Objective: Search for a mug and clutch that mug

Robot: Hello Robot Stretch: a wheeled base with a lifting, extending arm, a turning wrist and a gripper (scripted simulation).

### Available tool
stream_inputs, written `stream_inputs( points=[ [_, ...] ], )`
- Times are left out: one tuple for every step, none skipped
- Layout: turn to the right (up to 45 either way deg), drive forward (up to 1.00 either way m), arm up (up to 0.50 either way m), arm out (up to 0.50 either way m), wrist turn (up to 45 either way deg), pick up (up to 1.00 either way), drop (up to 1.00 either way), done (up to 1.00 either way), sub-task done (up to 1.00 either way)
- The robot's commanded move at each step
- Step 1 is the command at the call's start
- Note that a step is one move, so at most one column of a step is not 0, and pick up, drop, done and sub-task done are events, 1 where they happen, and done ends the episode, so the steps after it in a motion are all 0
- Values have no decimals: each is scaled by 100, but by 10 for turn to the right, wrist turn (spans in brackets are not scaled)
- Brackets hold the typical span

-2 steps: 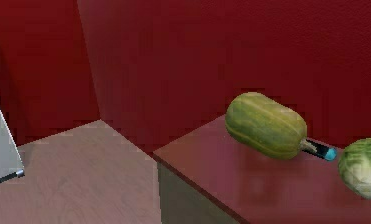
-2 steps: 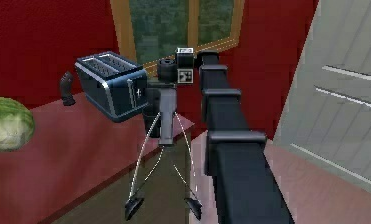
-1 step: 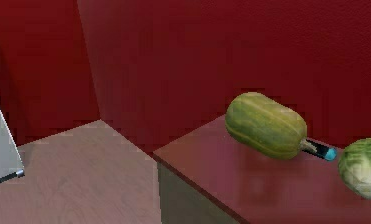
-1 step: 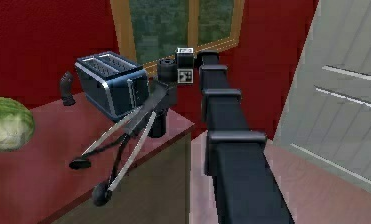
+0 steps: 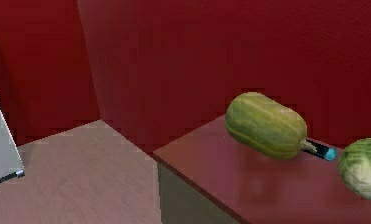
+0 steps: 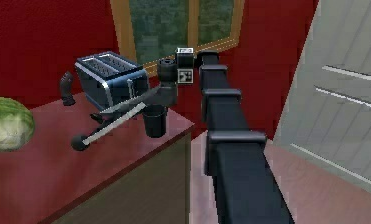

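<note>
A small dark mug-like cup (image 6: 154, 121) stands near the corner of the dark red countertop (image 6: 63, 165). The arm (image 6: 233, 140) rises from the bottom edge to two white marker squares (image 6: 185, 54). Left of them the gripper (image 6: 149, 104) reaches over the counter close to the cup. I cannot tell whether it touches the cup or holds anything, since the cup stands on the counter right by its fingers.
A shiny blue toaster (image 6: 110, 80) and a dark shaker (image 6: 66, 88) stand behind the cup, with a green round vegetable (image 6: 10, 122) at the left edge. A window (image 6: 183, 22) and a white door (image 6: 333, 90) lie beyond. Ahead, a striped green melon (image 5: 265, 125), a pale green head (image 5: 361, 167) and a teal-tipped handle (image 5: 320, 151) sit on the counter (image 5: 243, 170).
</note>
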Motion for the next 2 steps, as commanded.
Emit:
stream_inputs(
  points=[
    [0,0,0,0,450,0,0,0,0],
    [0,0,0,0,210,0,0,0,0]
  ],
)
